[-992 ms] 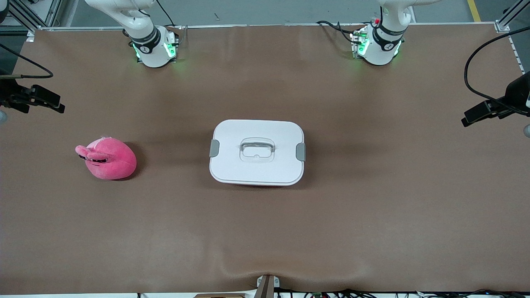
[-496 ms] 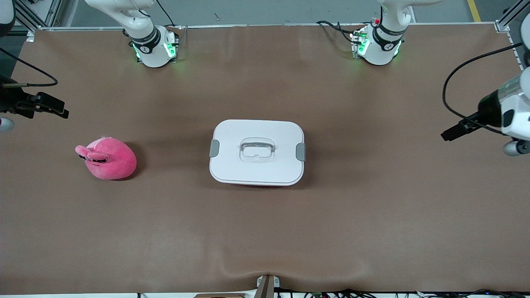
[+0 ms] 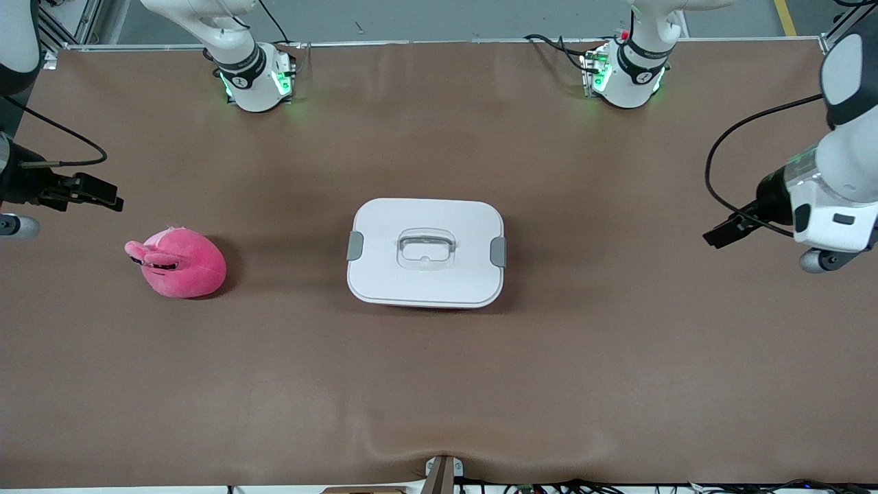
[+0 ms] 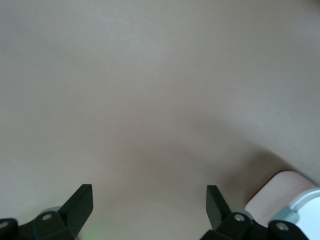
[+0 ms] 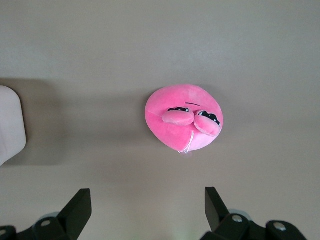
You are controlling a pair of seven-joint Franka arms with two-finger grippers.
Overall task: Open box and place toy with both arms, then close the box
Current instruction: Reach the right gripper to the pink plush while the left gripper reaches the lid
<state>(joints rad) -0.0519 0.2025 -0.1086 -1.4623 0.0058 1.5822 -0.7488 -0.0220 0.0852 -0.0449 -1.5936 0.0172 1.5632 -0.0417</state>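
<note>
The box (image 3: pixel 426 252) sits closed mid-bench, lid clipped on, so it must be opened before the plush toy (image 3: pixel 177 263) can go in. The toy lies well apart from the box, toward the right arm's end. The right end effector (image 5: pixel 145 212), fingers spread wide and empty, hangs above the bench near the toy. The left end effector (image 4: pixel 149 210), likewise wide and empty, hangs over bare bench well away from the box.

The left arm (image 3: pixel 833 171) comes in at its own end of the table, and its gripper (image 4: pixel 149 207) hangs in the air with the fingers spread wide apart. The right arm (image 3: pixel 17 123) is at the other end, its gripper (image 5: pixel 148 210) also spread wide and holding nothing.
</note>
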